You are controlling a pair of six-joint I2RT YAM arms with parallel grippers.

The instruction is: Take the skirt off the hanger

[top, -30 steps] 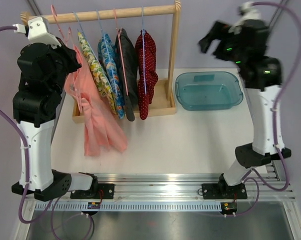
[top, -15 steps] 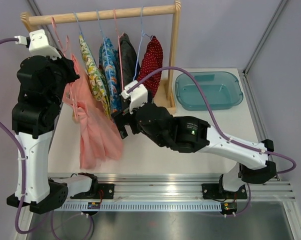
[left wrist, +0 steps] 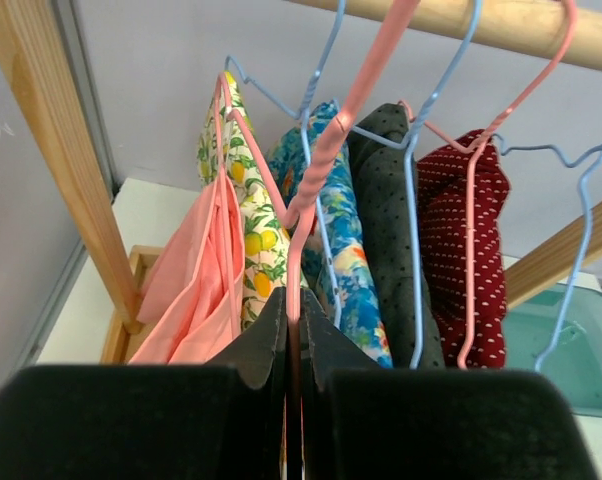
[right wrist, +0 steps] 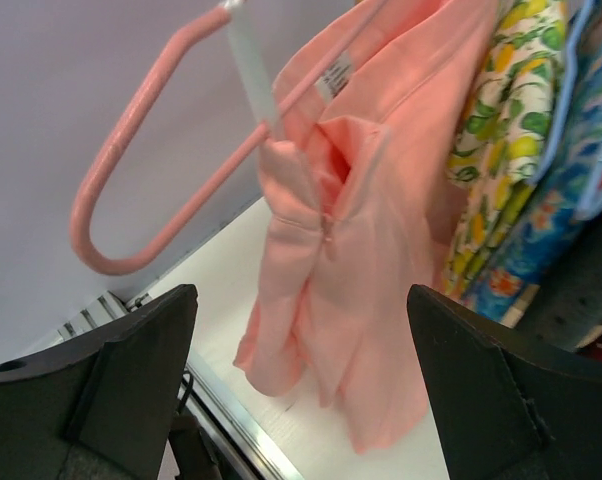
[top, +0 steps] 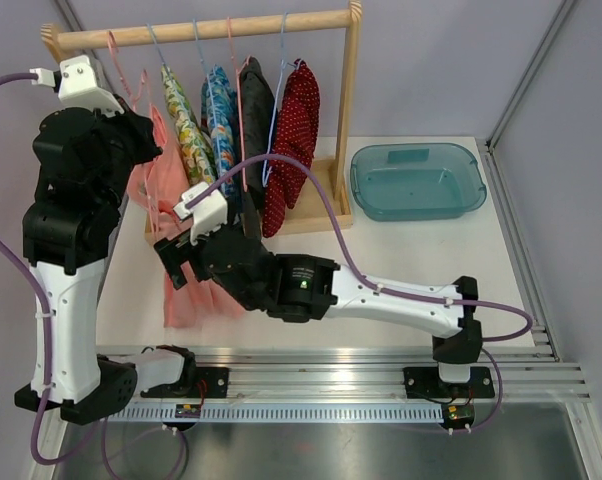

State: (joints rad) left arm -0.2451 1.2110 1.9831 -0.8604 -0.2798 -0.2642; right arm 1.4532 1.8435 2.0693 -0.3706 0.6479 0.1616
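From above, the left gripper (top: 144,140) sits high near the left end of the wooden rail (top: 211,27), beside the pink skirt (top: 153,190), which hangs from a pink hanger (top: 112,48). The right gripper (top: 173,262) — jaws apart — is in front of the skirt's lower part.

Left wrist: the left gripper (left wrist: 293,315) is pinched tight on the pink hanger (left wrist: 326,150), with the pink skirt (left wrist: 196,290) just left of it.

Right wrist: the right gripper (right wrist: 301,310) stands wide and holds nothing — the pink skirt (right wrist: 371,230) shows in the gap beyond its fingers (right wrist: 131,370), draped from the pink hanger (right wrist: 151,110).
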